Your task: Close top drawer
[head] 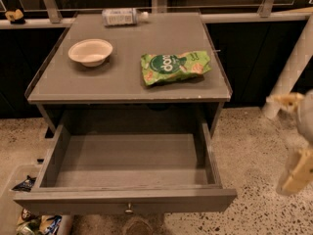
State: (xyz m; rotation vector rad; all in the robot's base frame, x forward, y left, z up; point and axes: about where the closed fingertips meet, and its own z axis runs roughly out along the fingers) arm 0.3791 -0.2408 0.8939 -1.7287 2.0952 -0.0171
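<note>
Gripper (295, 173) hangs at the right edge, well apart from the top drawer (124, 199), and whether it is released or clenched cannot be told. That drawer stands pulled far out beneath the table (122, 80), 1 knob (129, 208) on its front.
</note>
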